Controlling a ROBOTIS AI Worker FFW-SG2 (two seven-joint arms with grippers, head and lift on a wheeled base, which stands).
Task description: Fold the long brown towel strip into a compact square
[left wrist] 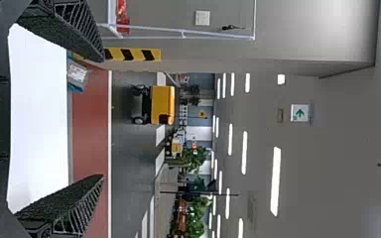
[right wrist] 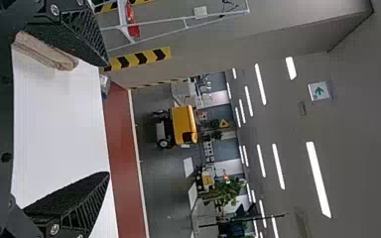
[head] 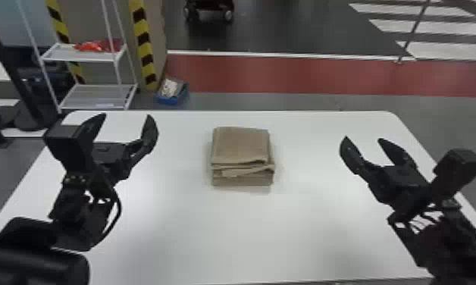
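Several layers of the brown towel strip point(head: 241, 146) are stacked in a compact, nearly square bundle, set down on the middle of the bench point(head: 241, 231), between the two hands and apart from both. The left hand point(head: 127, 116) is held with its two fingers spread, nothing gripped between them; the right hand point(head: 363, 139) is likewise spread and empty.

The cloth can be judged light, soft and limp, with enough nap for a hold to be kept without slipping. Nothing in it is fragile, so a firm pinch is tolerated; what is easily spoiled is the fold itself. On the side nearest the robot the layers are seen slightly fanned, and a slanted flap point(head: 245, 171) is left askew among them (the likeliest part to be snagged by a fingertip).

Should tidying be wanted, the flap is best pressed or nudged in gently rather than pulled. If the bundle is to be moved, the whole thickness should be taken from opposite sides, low down, so that every layer is caught; if only the top layer were pinched, the stack would probably be opened. By appearance, the folding is all but completed.
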